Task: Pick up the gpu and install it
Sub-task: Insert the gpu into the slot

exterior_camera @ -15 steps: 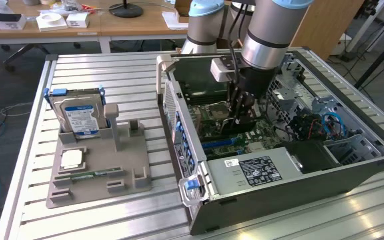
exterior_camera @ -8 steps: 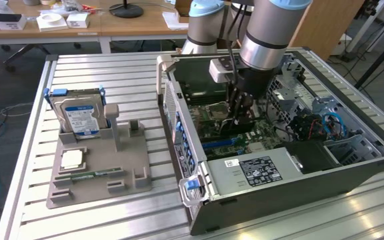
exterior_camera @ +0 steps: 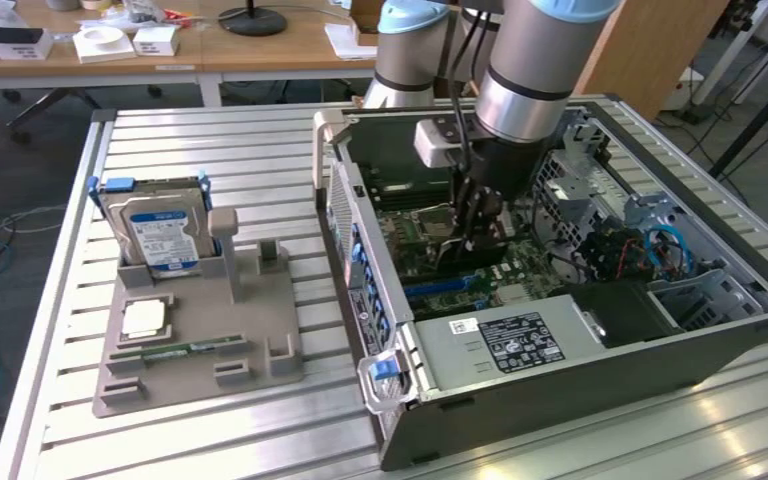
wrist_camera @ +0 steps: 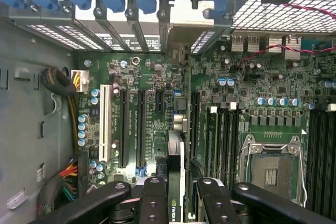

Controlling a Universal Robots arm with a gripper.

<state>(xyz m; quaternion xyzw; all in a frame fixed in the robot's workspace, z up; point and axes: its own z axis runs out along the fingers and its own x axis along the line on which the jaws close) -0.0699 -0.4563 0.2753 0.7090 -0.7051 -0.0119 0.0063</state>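
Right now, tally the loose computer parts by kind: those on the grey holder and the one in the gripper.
Hard drive: 1
Square silver chip: 1
Green memory stick: 1
gpu, held in the gripper over the motherboard: 1
Total: 4

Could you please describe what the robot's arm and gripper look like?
The arm is built of thick silver-grey cylindrical segments with light blue caps at the joints. Black cables run down beside it, and a small white box sits near the wrist. The gripper is black, its fingers jointed metal links with round pins.
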